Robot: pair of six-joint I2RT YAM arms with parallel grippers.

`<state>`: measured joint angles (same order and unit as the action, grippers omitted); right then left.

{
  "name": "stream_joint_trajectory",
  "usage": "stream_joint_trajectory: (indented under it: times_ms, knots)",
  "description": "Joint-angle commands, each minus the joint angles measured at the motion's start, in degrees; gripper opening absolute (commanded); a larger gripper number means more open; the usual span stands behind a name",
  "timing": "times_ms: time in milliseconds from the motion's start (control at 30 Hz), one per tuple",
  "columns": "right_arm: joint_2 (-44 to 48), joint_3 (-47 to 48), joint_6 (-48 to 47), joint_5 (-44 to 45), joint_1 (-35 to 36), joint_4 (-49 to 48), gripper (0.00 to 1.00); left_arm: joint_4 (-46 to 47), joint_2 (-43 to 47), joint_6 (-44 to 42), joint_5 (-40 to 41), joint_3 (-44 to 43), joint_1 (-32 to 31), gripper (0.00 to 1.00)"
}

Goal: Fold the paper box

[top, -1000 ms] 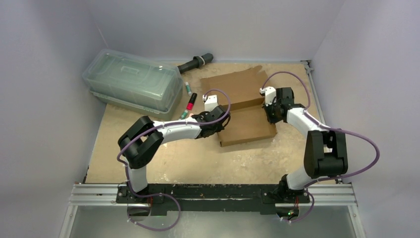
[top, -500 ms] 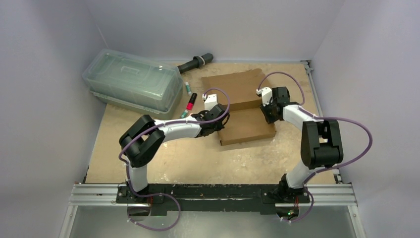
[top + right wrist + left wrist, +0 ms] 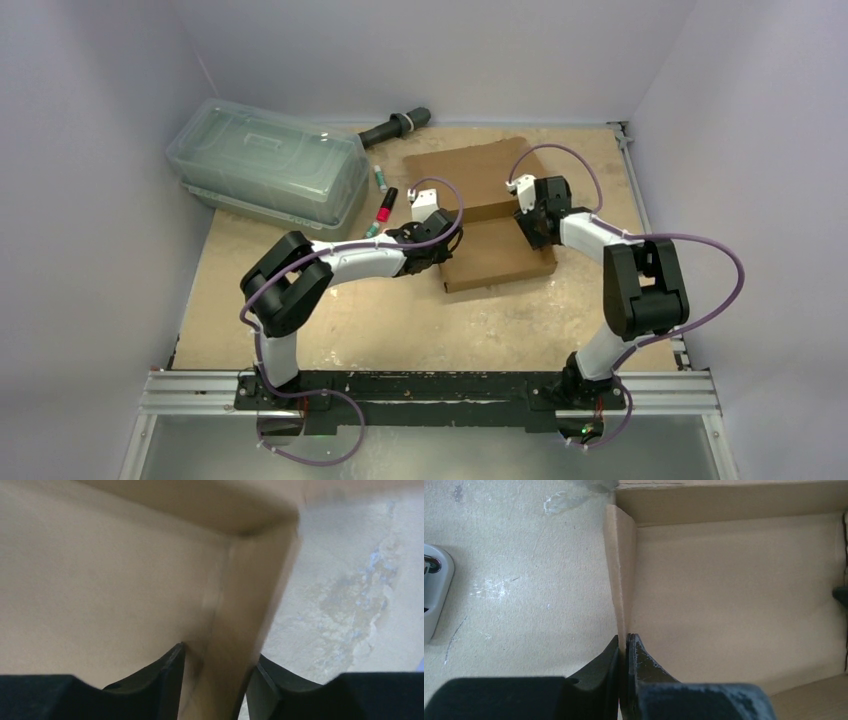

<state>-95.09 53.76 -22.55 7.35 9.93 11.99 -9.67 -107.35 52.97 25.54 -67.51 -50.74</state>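
Mid-table from above, the paper box [image 3: 497, 250] lies between the left gripper [image 3: 442, 255] and right gripper [image 3: 530, 233]. Left wrist: jaws clench its side wall [image 3: 620, 570], likely holding it upright; right wrist: jaws straddle the opposite wall [image 3: 250, 580]; whether they pinch it I cannot tell.

A clear greenish lidded container [image 3: 268, 168] sits well off to the far left of the left claw [image 3: 443, 258] on a scuffed tan tabletop [image 3: 400, 320]. Between them lie a red marker [image 3: 386, 205] and a green-tipped pen [image 3: 380, 178]; a black handle with a white band [image 3: 395, 127] rests beyond, near the pale back wall [image 3: 430, 50]
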Motion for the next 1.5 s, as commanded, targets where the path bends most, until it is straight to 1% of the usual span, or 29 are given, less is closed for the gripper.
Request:
stream_joint_trajectory:
  times_ms: [0,67,167,233,400,533,567,633,700,867,1000,1100,1233,1333,1367,1400,1433,1467]
  knots:
    - [2.2,2.0,-0.1,-4.0,-0.5,1.7,0.54,1.7,0.1,-0.2,-1.6,-1.2,0.3,0.05]
    - [3.1,2.3,0.1,-6.1,-1.3,2.5,0.58,1.6,0.5,-0.5,-1.3,-1.1,0.5,0.07]
    - [4.0,2.5,0.5,-8.0,-2.5,3.8,0.59,1.4,0.7,-0.8,-1.1,-1.2,0.9,0.11]
    - [4.6,2.6,0.6,-10.0,-3.4,4.5,0.60,1.5,0.8,-1.1,-1.2,-1.3,1.1,0.15]
    - [5.7,2.6,0.8,-13.3,-4.3,6.2,0.67,1.6,1.0,-1.8,-1.7,-2.0,1.1,0.25]
    - [5.9,3.0,1.2,-15.2,-4.9,6.9,0.68,1.3,1.7,-2.4,-1.4,-2.4,1.2,0.31]
    - [5.8,3.1,1.3,-15.6,-5.1,7.0,0.68,0.9,2.0,-2.5,-1.0,-2.6,1.2,0.35]
    - [5.9,3.1,1.5,-16.1,-5.4,7.2,0.69,0.1,2.6,-3.0,-0.1,-3.0,1.3,0.37]
    - [6.1,3.1,1.5,-17.0,-5.9,7.4,0.69,-0.7,3.4,-3.7,0.7,-3.3,1.3,0.41]
    - [6.3,2.9,1.4,-17.6,-6.3,7.4,0.69,-2.2,4.3,-6.7,1.9,-4.2,1.3,0.42]
    - [6.3,2.9,1.0,-17.8,-6.3,7.6,0.69,-6.7,0.9,-7.9,0.5,-7.1,2.0,0.42]
    - [6.2,2.9,0.8,-17.9,-6.3,7.7,0.69,-6.8,-1.4,-8.3,-1.6,-7.8,2.4,0.42]
    - [6.2,2.7,0.4,-17.8,-6.3,7.9,0.69,-6.7,-3.7,-8.4,-3.5,-8.1,3.4,0.37]
    - [6.3,2.8,0.4,-18.1,-6.3,7.8,0.69,-7.0,-5.3,-8.8,-4.9,-8.5,3.8,0.35]
    - [6.4,2.8,0.3,-18.1,-6.3,7.9,0.69,-7.0,-5.8,-8.8,-5.2,-8.6,3.8,0.32]
    - [6.4,2.8,0.3,-18.1,-6.3,8.0,0.69,-7.1,-6.4,-9.0,-5.3,-8.8,3.9,0.22]
    - [6.5,2.8,0.3,-18.1,-6.3,8.0,0.69,-7.4,-7.5,-9.3,-5.4,-9.1,3.9,0.03]
    - [6.5,2.8,0.2,-17.9,-6.3,8.1,0.69,-8.0,-8.2,-9.4,-5.1,-9.7,3.8,0.00]
